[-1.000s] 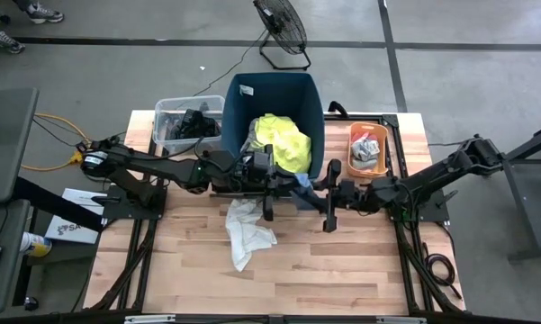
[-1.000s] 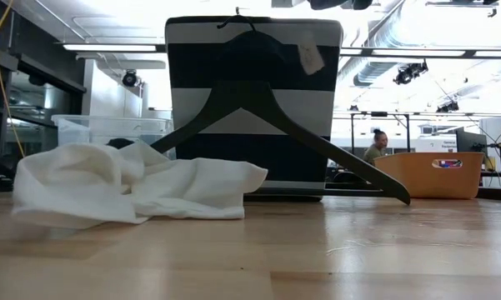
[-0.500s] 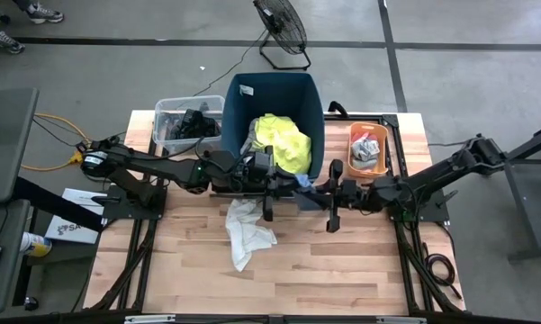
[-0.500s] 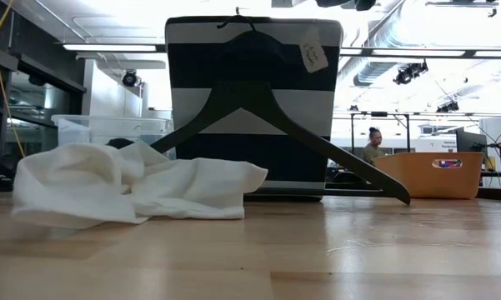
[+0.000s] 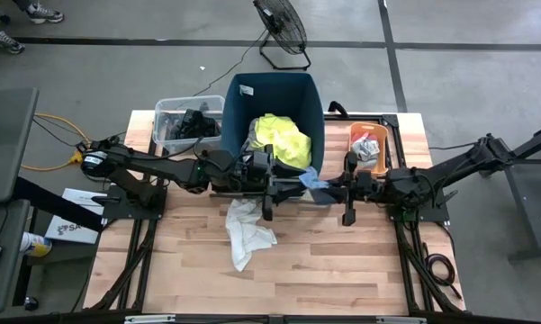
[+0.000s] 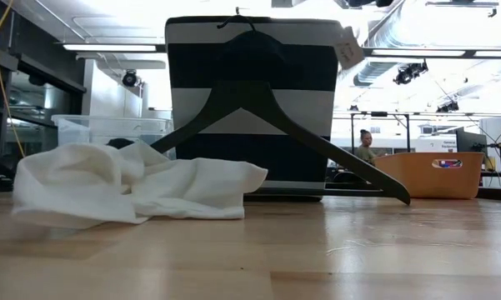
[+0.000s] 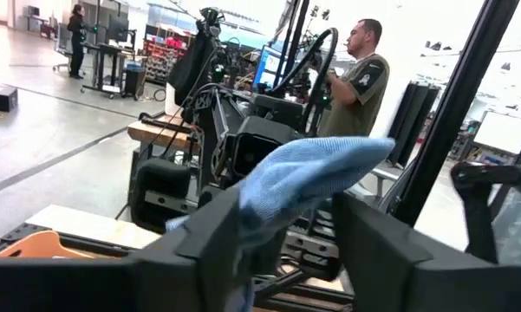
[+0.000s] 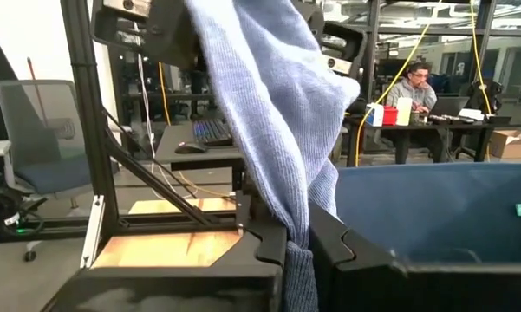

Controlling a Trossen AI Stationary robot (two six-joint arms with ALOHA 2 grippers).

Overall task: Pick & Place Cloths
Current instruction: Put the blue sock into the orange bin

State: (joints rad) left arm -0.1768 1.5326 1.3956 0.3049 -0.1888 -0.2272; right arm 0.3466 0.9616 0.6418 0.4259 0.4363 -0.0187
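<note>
High view: the blue cloth (image 5: 316, 186) hangs just in front of the dark-blue bin (image 5: 276, 94), stretched between the left gripper (image 5: 284, 183) and right gripper (image 5: 335, 191); its long axis runs across the bin's front wall, the bin lying directly behind it. The white garment (image 5: 247, 230) lies on the table before the bin. Wrist views: the right gripper's fingers are closed on the blue cloth, the left gripper's are opening to let it go. Compared with a second ago, the right gripper sits farther right, nearer the orange tub (image 5: 367, 148).
</note>
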